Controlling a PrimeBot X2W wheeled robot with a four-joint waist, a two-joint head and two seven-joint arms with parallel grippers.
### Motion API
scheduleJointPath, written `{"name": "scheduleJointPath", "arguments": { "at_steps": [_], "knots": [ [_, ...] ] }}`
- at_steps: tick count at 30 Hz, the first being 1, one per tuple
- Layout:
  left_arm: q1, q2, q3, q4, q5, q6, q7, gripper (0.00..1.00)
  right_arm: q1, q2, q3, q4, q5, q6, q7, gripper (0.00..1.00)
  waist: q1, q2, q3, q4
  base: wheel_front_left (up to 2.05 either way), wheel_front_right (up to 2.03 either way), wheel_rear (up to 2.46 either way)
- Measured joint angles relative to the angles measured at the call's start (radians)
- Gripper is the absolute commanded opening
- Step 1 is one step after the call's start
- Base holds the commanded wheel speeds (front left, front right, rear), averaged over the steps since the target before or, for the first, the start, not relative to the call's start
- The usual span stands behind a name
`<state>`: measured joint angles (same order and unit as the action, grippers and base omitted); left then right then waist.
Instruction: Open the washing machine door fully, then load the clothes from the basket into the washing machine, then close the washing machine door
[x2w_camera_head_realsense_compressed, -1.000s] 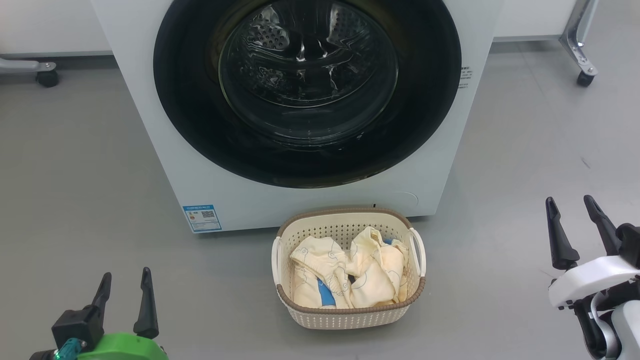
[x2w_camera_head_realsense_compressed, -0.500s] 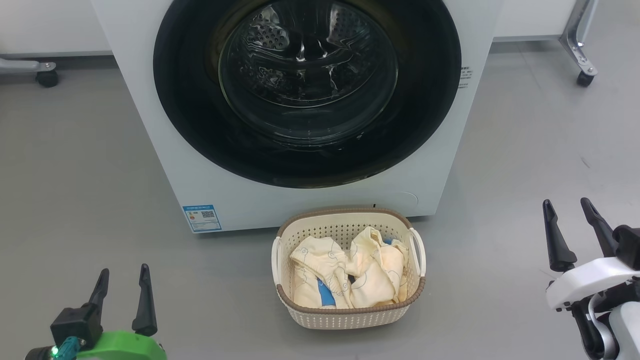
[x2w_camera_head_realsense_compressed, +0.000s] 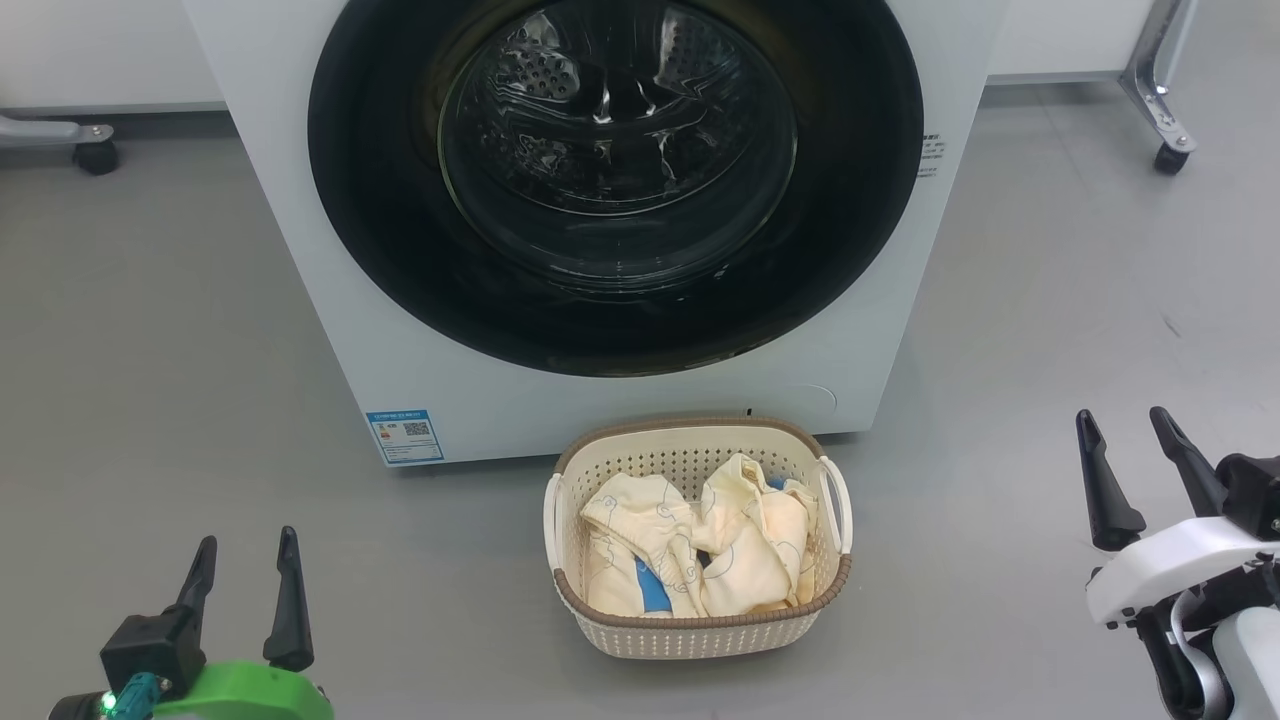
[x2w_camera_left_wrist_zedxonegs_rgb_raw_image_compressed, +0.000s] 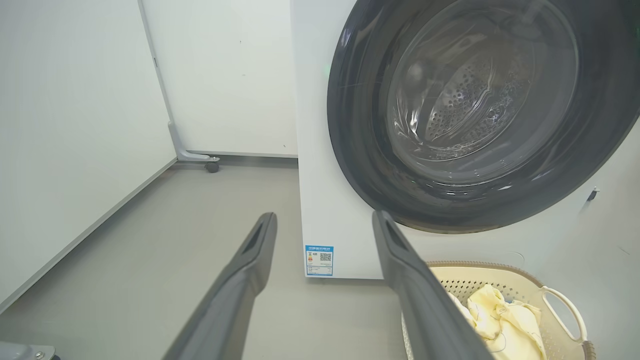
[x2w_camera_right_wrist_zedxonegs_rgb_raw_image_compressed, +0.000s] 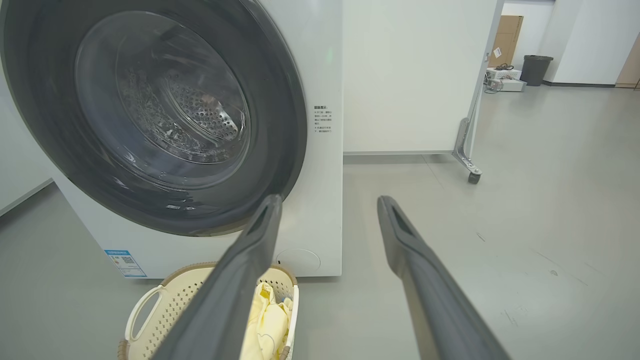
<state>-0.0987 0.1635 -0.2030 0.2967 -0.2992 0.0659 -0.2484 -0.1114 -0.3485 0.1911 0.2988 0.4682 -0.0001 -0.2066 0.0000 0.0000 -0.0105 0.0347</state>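
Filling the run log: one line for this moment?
washing machine door closed | clothes in basket | left gripper open | right gripper open

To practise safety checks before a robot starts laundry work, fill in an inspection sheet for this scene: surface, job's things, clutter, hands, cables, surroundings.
Surface: grey floor, smooth, a few faint scuffs.
Job's things: washing machine with the washing machine door shut; basket on the floor in front of it, holding the clothes.
Clutter: nothing seen.
Hands: left hand and right hand both open, one on each side of the basket, touching nothing.
Cables: a few dark ones far off, by the white boxes near the bin.
Surroundings: white partition panels on wheeled feet; dark bin far off.
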Motion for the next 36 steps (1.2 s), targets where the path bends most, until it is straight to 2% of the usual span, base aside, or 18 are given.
{"name": "scheduleJointPath", "arguments": {
  "at_steps": [20,36],
  "knots": [
    [0.0,-0.005,0.011,0.0,0.021,0.0,0.0,1.0,0.0,0.005,-0.002,0.026,0.037,0.0,0.063,1.0,0.0,0.0,0.0,0.001,0.0,0.0,0.0],
    [0.0,-0.008,0.023,-0.002,0.044,0.0,0.0,1.0,0.0,0.005,-0.001,0.021,0.037,-0.001,0.071,1.0,0.0,0.0,0.001,0.004,0.07,0.07,-0.13]
  ]
}}
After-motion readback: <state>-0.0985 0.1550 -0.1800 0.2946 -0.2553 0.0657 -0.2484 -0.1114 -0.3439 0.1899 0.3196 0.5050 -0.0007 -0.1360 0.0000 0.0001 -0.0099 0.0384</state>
